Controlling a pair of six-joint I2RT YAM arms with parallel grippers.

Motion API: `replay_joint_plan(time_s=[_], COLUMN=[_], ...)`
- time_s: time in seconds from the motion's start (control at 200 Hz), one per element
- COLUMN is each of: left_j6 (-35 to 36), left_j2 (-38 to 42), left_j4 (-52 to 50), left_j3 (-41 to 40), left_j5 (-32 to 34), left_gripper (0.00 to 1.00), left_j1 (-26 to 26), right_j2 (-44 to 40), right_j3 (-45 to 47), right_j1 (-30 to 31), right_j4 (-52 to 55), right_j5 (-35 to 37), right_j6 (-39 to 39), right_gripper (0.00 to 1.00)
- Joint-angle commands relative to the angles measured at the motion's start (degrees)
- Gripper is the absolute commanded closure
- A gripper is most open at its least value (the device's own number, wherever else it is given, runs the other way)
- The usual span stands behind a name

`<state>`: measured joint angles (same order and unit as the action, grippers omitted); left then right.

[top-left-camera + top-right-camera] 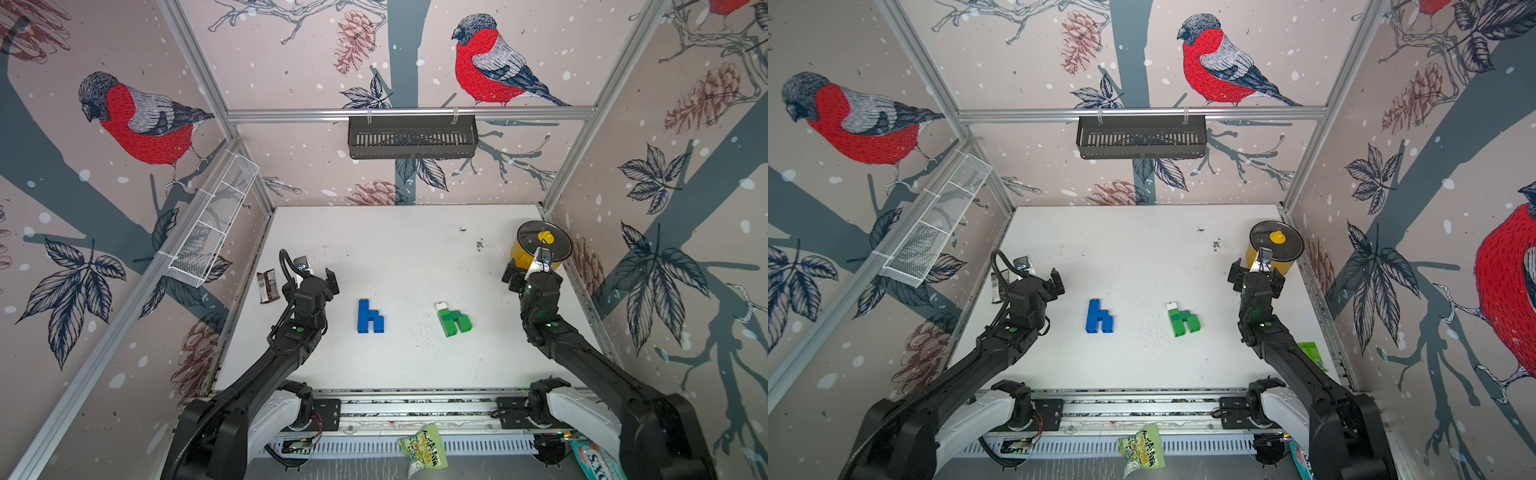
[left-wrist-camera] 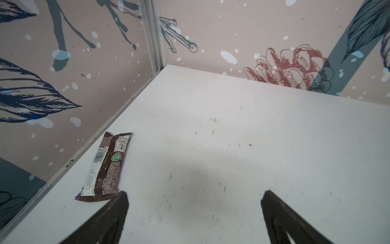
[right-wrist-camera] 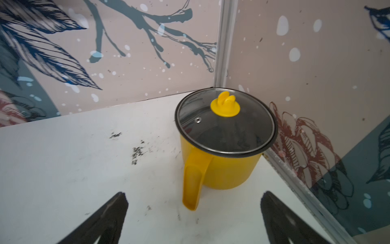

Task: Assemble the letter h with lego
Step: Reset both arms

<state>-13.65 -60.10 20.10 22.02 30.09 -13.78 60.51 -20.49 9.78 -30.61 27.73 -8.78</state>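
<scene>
Two lego letters lie flat mid-table in both top views. A blue lego h is on the left. To its right a green lego h carries a white brick at the top of its stem. My left gripper hovers left of the blue h, open and empty. In its wrist view the left gripper has only bare table between its fingers. My right gripper stands open and empty, right of the green h. No lego shows in either wrist view.
A yellow pot with a glass lid stands in the back right corner, its handle pointing toward my right gripper. A brown snack wrapper lies by the left wall. A green packet lies by the right arm. Baskets hang on the walls.
</scene>
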Motion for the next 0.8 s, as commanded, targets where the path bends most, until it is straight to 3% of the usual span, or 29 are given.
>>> replay_joint_plan(time_s=[0.0,0.095,0.27,0.52,0.61,0.795], left_j6=[2.99,5.49,7.94,9.57,9.45,12.84], left_j2=[-3.78,-7.57,-16.74,-18.42,-19.97,-26.71], left_j4=[9.61,16.73,27.81,36.56,45.46,50.18], left_j3=[-0.52,-2.43,-3.66,-5.43,-9.39,-8.38], left_j5=[0.24,-0.3,-1.34,-7.72,-8.0,-13.3], left_gripper=[0.02,0.02,0.02,0.02,0.01,0.01], left_j1=[2.59,3.91,4.11,8.54,9.03,9.01], right_j2=[2.63,6.86,16.13,26.86,26.07,25.53], right_j3=[3.41,6.73,7.32,9.28,7.74,7.66], right_j1=[-1.78,-2.95,-5.04,-5.56,-6.73,-7.51], right_j4=[-14.77,-25.07,-31.82,-44.82,-39.99,-39.45], right_j5=[0.88,-2.28,-4.48,-8.08,-10.0,-12.12], right_j6=[2.19,4.79,3.22,4.71,3.53,3.24], right_gripper=[0.0,0.0,0.0,0.0,0.01,0.0])
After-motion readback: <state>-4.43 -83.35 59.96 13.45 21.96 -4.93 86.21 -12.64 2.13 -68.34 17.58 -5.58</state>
